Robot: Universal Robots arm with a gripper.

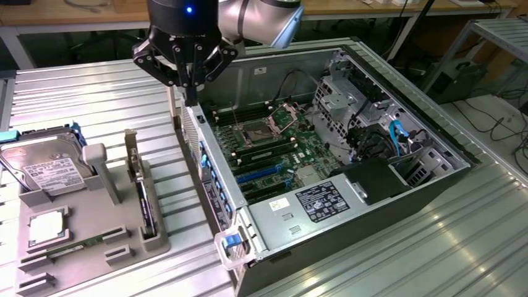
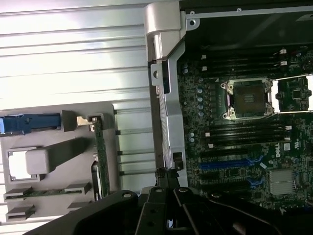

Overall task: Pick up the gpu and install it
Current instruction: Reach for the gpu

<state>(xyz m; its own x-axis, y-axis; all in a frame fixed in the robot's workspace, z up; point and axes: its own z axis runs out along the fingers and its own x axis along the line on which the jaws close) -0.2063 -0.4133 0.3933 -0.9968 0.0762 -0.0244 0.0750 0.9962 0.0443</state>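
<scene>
Finding: gpu upright in grey holder, untouched; pickup and install outstanding. gripper pinched closed, empty, over computer case rim in exterior view, gpu at its seven o'clock.

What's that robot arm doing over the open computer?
The robot arm's tool is shut and holds nothing. It hangs just above the left edge of the open computer case. The gpu has not been picked up yet. It stands on edge in the grey holder beside the case, near a hard drive.
</scene>
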